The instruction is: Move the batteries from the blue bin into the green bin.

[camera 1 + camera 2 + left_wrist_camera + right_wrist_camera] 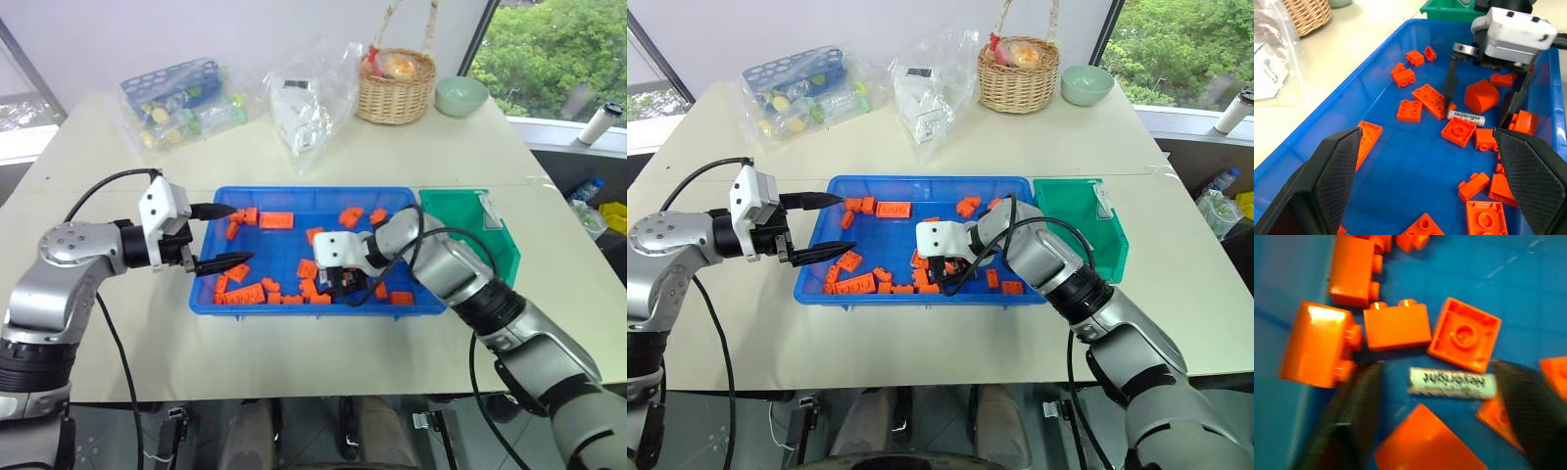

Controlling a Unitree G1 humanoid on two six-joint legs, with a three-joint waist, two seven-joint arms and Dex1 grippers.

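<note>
One battery (1452, 383), a small silver-grey cylinder with printed lettering, lies flat on the floor of the blue bin (313, 192) among orange bricks; it also shows in the left wrist view (1465, 117). My right gripper (343, 284) reaches down into the bin's middle, open, with one finger (1359, 401) at each end of the battery. One finger is close to an end, the other stands a little apart. My left gripper (242, 233) hovers open and empty over the bin's left end. The green bin (456, 223) sits against the blue bin's right side.
Several orange toy bricks (276, 220) are scattered through the blue bin, some right beside the battery. At the back of the table are a wrapped blue rack (181, 96), a clear plastic bag (313, 98), a wicker basket (397, 86) and a pale green bowl (460, 95).
</note>
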